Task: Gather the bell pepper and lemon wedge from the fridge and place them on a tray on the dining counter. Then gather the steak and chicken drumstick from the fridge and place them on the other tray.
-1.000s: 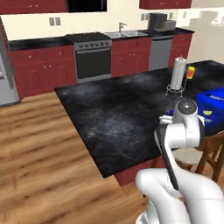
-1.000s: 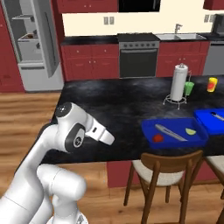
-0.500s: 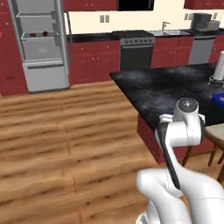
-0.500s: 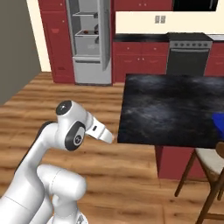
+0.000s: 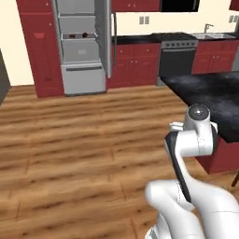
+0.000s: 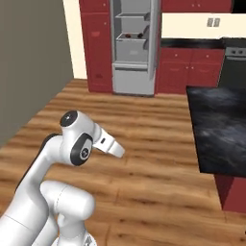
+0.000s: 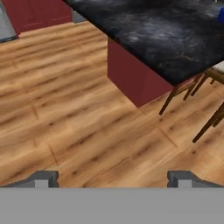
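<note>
Wide apart stand the two dark fingertips of the end effector [image 7: 112,179], and nothing is between them; it looks down at the wooden floor [image 7: 78,113] beside the corner of the table [image 7: 162,39]. The fridge [image 5: 84,46] stands open at the far wall, well apart from the robot, and on one of its shelves lie some small dark and reddish things, probably the steak and the drumstick, but they are too small to tell which is which. So I judge that the robot is on the way to the fridge for the second pair of foods. What could go wrong: the folded arm [image 6: 79,144] may touch the red cabinet [image 6: 98,45] or the open door if the base stops too near or at an angle. Also the meat may slip, because such pieces are irregular and rounded. The table is black stone with a grey mottled pattern and a sharp straight edge, on a red base; the floor has long brown planks; thin wooden chair legs [image 7: 179,94] stand just beside the table.
</note>
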